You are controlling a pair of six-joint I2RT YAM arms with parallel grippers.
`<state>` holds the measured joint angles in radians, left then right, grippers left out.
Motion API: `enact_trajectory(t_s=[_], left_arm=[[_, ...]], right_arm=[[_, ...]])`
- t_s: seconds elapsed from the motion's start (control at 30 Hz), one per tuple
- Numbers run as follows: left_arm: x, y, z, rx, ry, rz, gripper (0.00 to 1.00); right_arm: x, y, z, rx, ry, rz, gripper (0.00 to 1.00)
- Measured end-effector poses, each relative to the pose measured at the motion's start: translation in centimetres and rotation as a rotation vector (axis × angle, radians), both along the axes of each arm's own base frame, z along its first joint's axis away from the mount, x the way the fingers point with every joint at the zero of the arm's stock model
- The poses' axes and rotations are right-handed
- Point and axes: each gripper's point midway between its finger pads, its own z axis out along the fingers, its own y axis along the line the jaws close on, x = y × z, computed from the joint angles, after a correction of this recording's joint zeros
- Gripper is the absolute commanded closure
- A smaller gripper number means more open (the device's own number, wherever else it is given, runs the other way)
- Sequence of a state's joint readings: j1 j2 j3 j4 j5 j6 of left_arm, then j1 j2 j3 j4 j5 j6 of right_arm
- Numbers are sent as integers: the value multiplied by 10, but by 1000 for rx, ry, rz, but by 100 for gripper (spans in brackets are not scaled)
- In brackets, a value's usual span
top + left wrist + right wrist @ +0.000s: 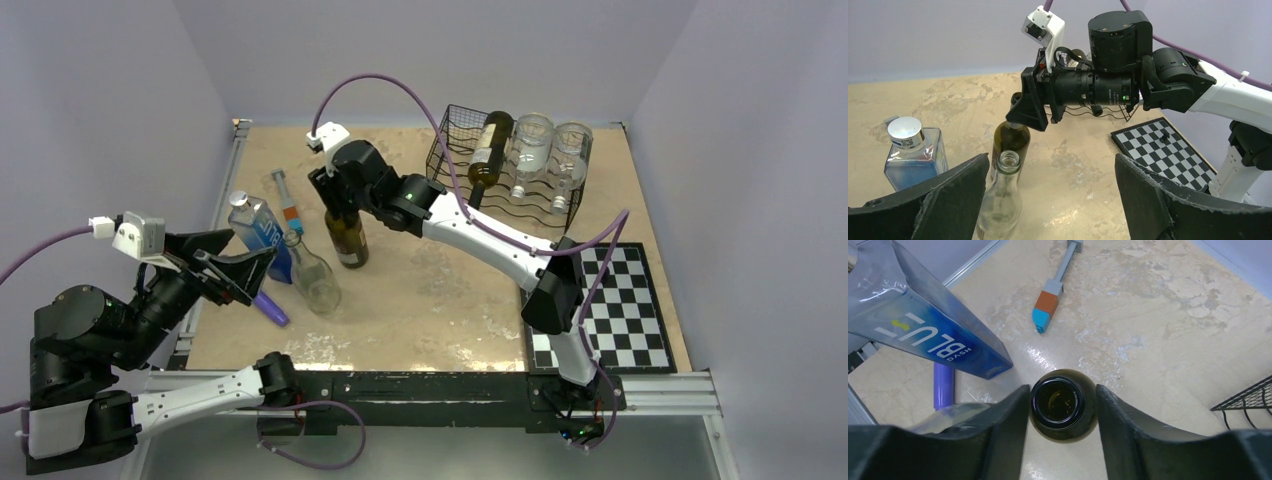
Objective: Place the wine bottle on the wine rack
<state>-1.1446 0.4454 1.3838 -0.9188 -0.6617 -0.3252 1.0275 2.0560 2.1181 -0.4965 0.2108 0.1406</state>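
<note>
A dark green wine bottle (347,238) stands upright on the tan table, also in the left wrist view (1009,142). My right gripper (338,203) is over its top, one finger on each side of the neck. In the right wrist view the open mouth (1063,402) sits between the fingers (1008,415) with no clear gap on either side, and this gripper (1062,388) is closing. The black wire wine rack (455,125) stands at the back right, holding one dark bottle (491,150) and two clear ones (531,148). My left gripper (238,272) is open and empty (1052,161).
A clear glass bottle (313,276) stands just left of the wine bottle, close to my left fingers (1000,200). A blue square bottle (258,228), a purple marker (271,309) and a grey-orange-blue tool (287,200) lie at the left. A chessboard (620,310) lies at the front right.
</note>
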Motion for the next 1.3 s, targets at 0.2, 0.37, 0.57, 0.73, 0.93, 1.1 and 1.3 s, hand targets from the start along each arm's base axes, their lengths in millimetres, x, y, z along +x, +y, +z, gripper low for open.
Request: enact_trajectory(t_s=[0.2,0.37,0.57,0.73,0.93,1.1,1.3], left_arm=[[-1,0,-6,10,20,-4,1],[-3,-3,-12,26,39,-22,1],[-4,-18,-17,65,58,-64,1],[-3,-36,-18,99,62,-113,1],[-3,-48,-5,69,14,-154,1],[0,-74,-7,77,6,-205,1],[6,-138,-33,131,42,-331,1]], right_arm=[[2,1,2,6,-12,-5,74],[2,0,2,-1,-17,-1,100],[-2,-7,5,-18,-6,-2,100],[-18,-35,24,-52,13,-9,100],[-44,-87,95,2,-31,-32,100],[-70,-131,147,53,-57,-35,100],[-106,-178,177,72,-36,-10,100]])
